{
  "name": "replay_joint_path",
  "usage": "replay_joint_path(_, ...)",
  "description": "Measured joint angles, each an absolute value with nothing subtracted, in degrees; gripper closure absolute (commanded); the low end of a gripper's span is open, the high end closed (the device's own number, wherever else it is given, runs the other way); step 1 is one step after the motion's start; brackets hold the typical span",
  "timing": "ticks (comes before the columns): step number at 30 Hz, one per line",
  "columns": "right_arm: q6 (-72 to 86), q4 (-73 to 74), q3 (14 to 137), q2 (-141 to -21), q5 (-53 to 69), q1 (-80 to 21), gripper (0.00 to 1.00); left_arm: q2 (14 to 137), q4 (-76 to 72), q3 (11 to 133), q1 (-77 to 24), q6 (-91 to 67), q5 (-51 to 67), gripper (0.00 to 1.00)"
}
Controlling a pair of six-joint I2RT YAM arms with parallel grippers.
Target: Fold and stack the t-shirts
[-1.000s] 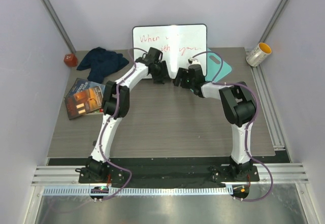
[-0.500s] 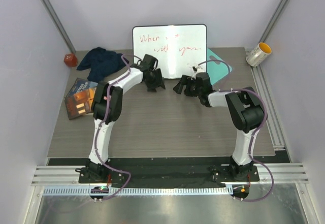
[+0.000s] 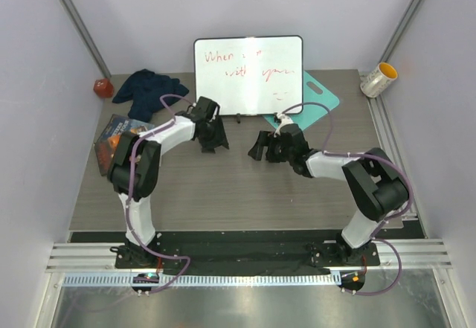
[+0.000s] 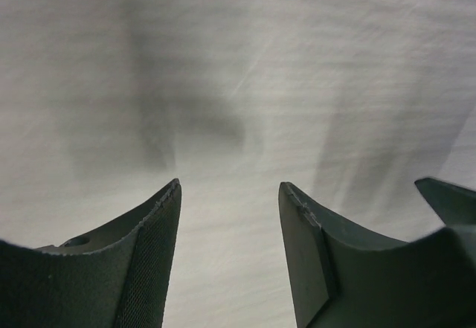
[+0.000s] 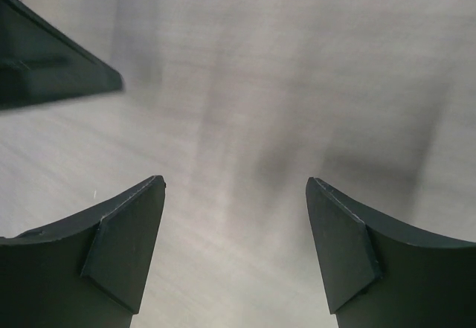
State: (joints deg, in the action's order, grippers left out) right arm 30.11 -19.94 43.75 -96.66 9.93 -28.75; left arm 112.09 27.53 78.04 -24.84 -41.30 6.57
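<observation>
Seen from above, a crumpled dark navy t-shirt lies in a heap at the back left of the grey wood-grain table. It sits between a small red object and a whiteboard with red handwriting, just behind a book. Both arms reach to the middle of the table, well apart from the t-shirt, and the left gripper and right gripper each have their jaws spread apart over bare tabletop, holding nothing.
</observation>
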Motion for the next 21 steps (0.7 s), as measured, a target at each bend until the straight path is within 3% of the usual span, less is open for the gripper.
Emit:
replay_joint_path(6,31.8,-15.4,37.9,-89.1,6.6,-36.3,0.18,99.8,34.0,76.1,-22.6,-39.1,-0.5,0.42)
replay_joint_path(11,34.2,-14.0,32.4,-83.5,6.5,-39.3,0.19,96.6,39.6,87.2,-12.7,-38.8,-3.6,0.41)
replay_joint_path(14,35.6,-13.0,28.9,-79.5,6.7,-39.6,0.19,102.1,43.3,100.1,-6.7,-38.6,-5.1,0.41)
replay_joint_path(18,37.5,-12.0,25.5,-73.3,6.9,-39.6,0.18,120.2,51.1,129.7,-0.6,-38.6,-5.3,0.38)
replay_joint_path(21,38.2,-11.9,24.4,-70.6,7.1,-39.6,0.18,129.8,54.3,141.3,1.4,-38.7,-5.1,0.36)
